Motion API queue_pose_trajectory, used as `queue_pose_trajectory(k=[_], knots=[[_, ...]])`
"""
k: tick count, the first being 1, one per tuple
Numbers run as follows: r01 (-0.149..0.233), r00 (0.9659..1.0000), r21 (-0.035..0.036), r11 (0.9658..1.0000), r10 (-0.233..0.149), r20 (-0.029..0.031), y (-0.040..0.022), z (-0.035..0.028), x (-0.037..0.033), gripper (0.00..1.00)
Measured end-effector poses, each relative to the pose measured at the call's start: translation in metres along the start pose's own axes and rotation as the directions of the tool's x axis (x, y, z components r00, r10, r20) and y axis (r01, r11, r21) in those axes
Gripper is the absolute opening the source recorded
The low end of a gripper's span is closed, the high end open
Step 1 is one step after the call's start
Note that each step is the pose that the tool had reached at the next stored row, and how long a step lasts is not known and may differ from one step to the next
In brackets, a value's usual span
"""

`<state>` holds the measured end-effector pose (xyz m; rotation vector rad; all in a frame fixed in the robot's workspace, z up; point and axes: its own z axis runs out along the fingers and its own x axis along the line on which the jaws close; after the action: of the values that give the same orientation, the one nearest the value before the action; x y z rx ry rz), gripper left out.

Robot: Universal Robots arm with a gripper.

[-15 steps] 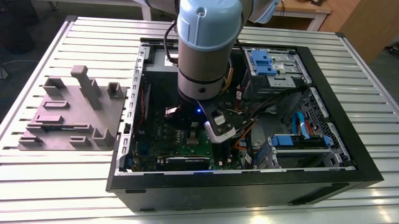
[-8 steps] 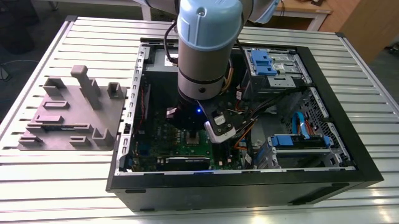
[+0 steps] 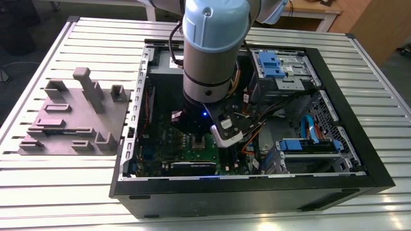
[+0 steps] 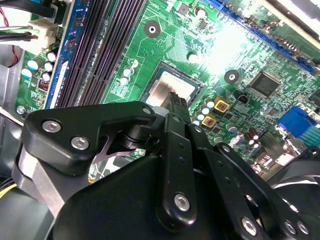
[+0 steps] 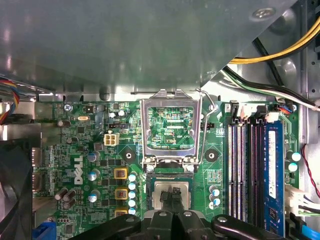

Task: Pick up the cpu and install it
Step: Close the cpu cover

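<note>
cpu (image 5: 187,192): lay flat in socket (image 5: 149,196), below raised frame (image 5: 171,131)
gripper (image 5: 173,197): inside case (image 3: 359,159), tips at cpu's top
fingers (image 4: 176,102): pressed together

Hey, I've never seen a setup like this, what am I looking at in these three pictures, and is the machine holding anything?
It is a robot arm reaching down into an open computer case on a slatted metal table. The exterior view looks on from off the arm; a grey plastic block sits beside the case, on that view's left. Both wrist views ride on the arm and look at the green circuit board. There the metal socket frame stands flipped open, and the cpu, a small silver square, lies in the socket under the pincer. The pincer holds nothing.
</note>
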<state>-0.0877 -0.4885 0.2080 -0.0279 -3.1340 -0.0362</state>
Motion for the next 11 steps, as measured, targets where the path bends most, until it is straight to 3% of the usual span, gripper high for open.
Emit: queue_pose_trajectory(k=[6,11], knots=[[0.0,1.0,0.0,1.0,0.0,0.0,0.0,-0.0011,0.0,0.1],[0.0,1.0,-0.0025,1.0,0.0,-0.0001,0.0002,-0.0075,0.0001,0.1]])
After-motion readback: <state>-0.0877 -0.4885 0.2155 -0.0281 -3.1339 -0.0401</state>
